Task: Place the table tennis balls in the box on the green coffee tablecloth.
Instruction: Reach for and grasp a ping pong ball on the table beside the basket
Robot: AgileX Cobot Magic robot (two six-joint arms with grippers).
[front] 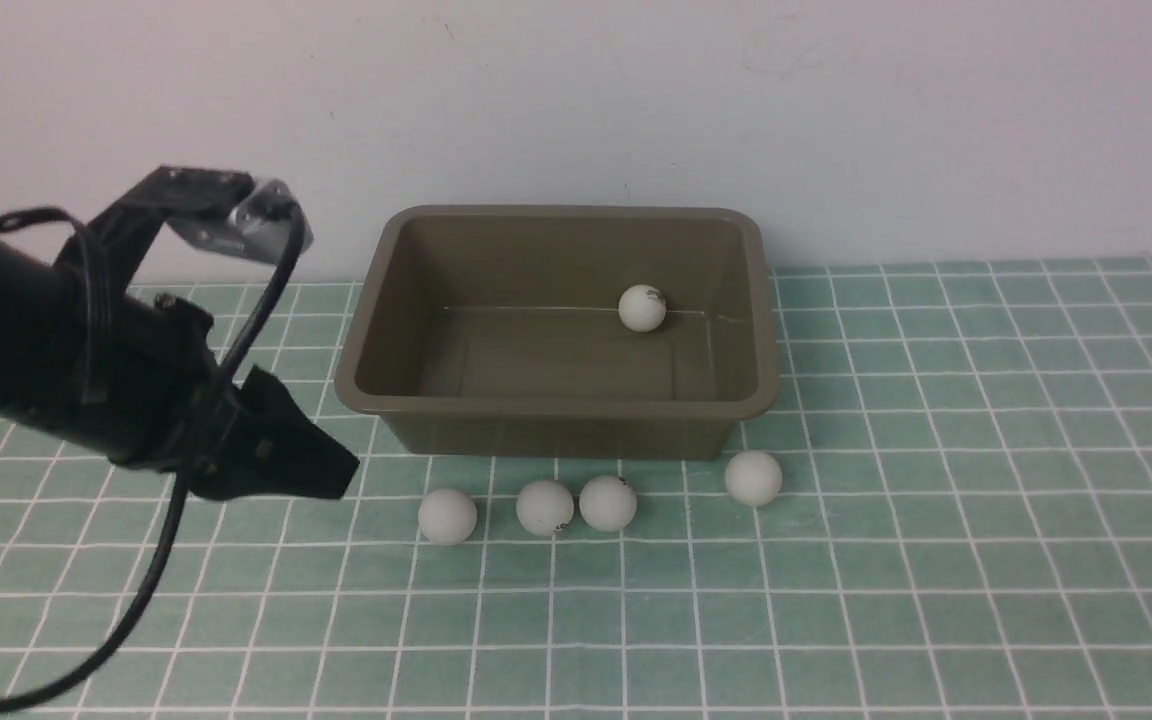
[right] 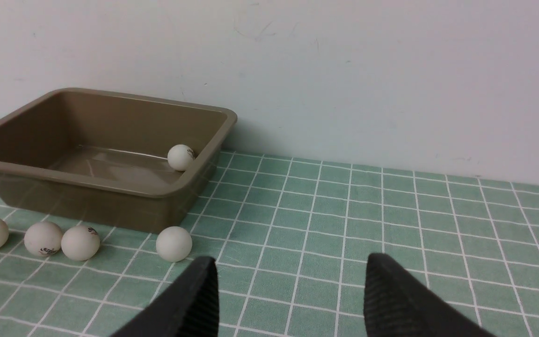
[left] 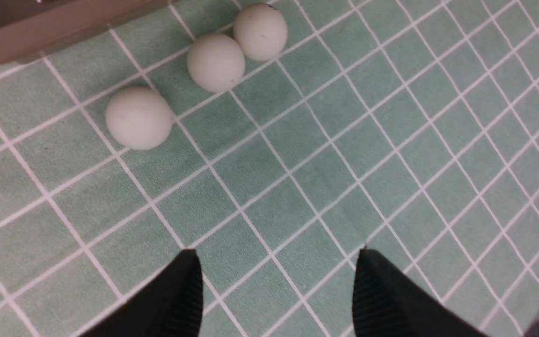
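Observation:
The olive-brown box (front: 556,405) stands on the green coffee tablecloth (front: 936,500) near the back wall. One table tennis ball (front: 642,308) lies inside it at the far right. Several more lie in a row on the cloth before its front wall: one at the left (front: 447,516), a touching pair (front: 545,507) (front: 607,502), and one at the right (front: 753,477). My left gripper (front: 336,470) hovers left of the row, open and empty (left: 276,255); the nearest ball (left: 139,118) is well ahead of its fingers. My right gripper (right: 288,262) is open and empty, right of the box (right: 110,185).
A plain white wall rises just behind the box. The left arm's black cable (front: 151,570) hangs down over the cloth at the front left. Bare cloth stretches to the right of the box and in front of the balls.

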